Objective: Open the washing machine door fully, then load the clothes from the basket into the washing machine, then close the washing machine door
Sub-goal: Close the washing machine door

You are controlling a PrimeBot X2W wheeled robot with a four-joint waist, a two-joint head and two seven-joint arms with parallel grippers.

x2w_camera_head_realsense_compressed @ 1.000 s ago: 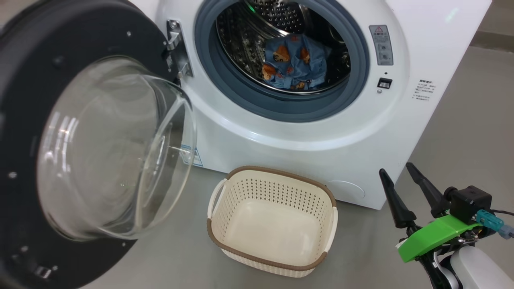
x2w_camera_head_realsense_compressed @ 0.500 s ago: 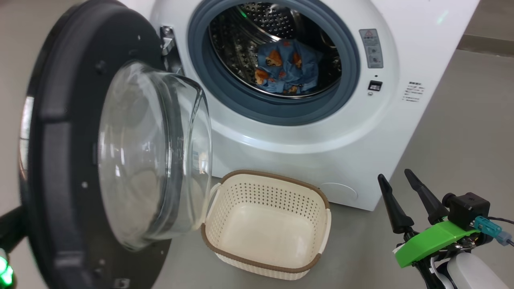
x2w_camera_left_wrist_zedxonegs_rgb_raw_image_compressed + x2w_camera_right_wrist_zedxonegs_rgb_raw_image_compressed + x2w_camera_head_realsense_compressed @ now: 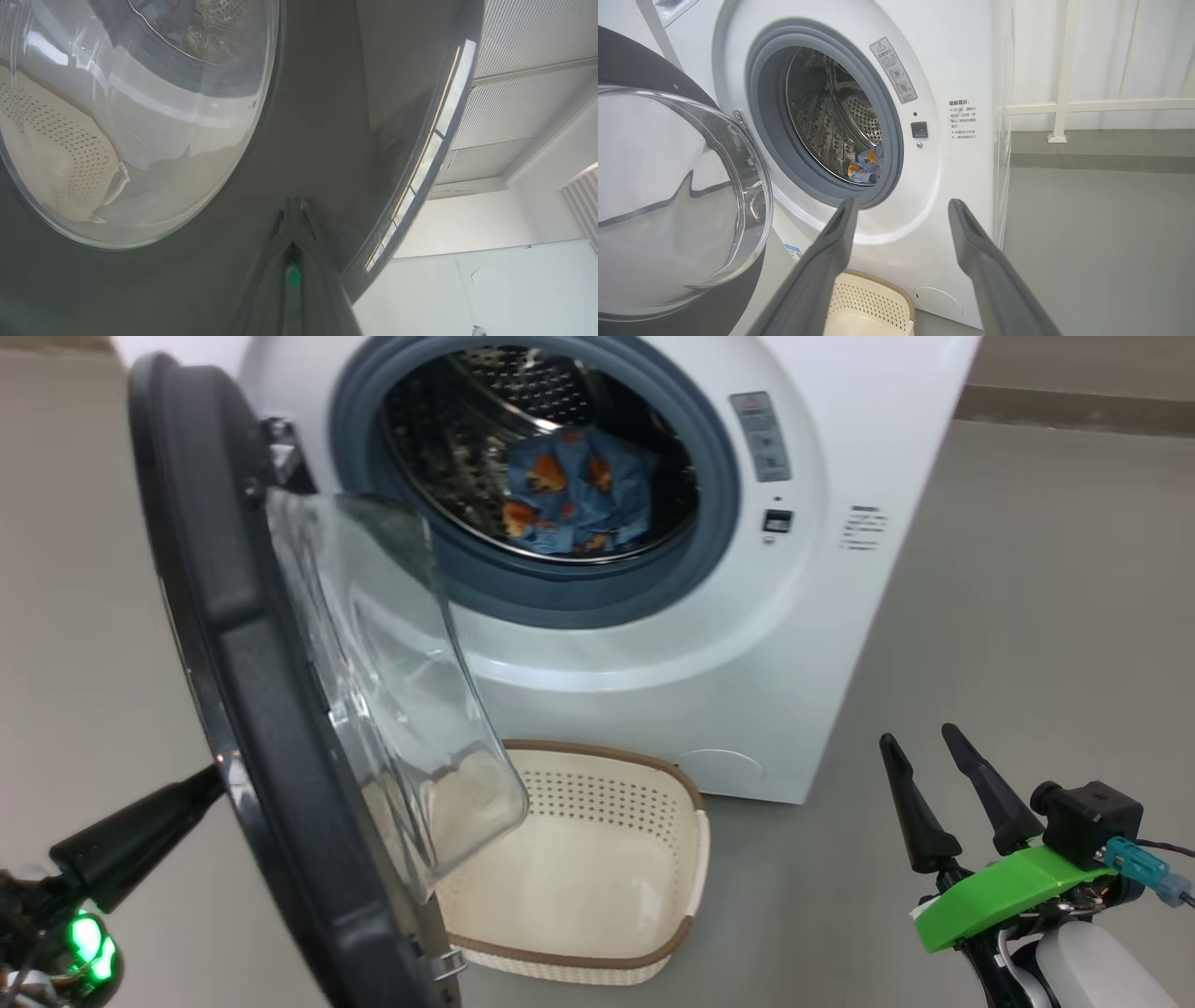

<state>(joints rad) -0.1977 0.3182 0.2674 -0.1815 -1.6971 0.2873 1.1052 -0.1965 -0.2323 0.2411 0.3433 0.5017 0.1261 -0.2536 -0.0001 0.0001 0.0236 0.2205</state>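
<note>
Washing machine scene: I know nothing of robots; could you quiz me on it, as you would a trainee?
1. True or false: the cream-white perforated plastic basket with the brown rim holds laundry.
2. Where do the light blue clothes printed with orange-brown figures lie? A) in the basket B) in the big white washing machine's steel drum C) on the machine's top
3. Fill in: the left gripper's tip meets the outer face of the round black-rimmed glass door, while the right gripper's fingers stand ___.
Key: 1 false; 2 B; 3 open.
</note>
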